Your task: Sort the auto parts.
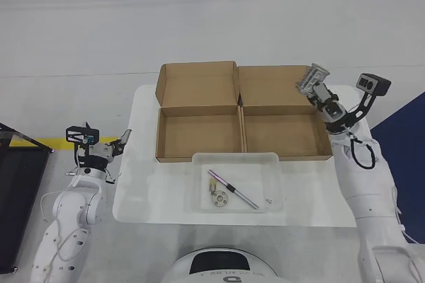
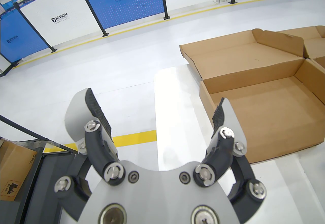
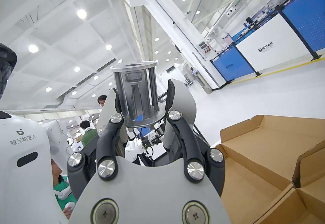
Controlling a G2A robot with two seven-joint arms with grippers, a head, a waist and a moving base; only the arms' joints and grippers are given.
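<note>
On the table [image 1: 149, 184], left box [image 1: 198, 136] and right box [image 1: 287, 136] sit side by side at upper centre — just below them, a tray [image 1: 198, 205] holds a rod [image 1: 233, 189] and a disc [image 1: 219, 200].

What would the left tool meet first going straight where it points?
Likely the edge of the table, or bare floor beyond it; the left tool points beside the nearer cardboard box, not into it. Depth is unclear.

I see pale glossy floor [image 2: 101, 62], yellow line [image 2: 132, 136] across it, blue-and-white partition panels [image 2: 122, 14] on black posts [image 2: 90, 4], round ceiling lights [image 3: 81, 14] overhead.
</note>
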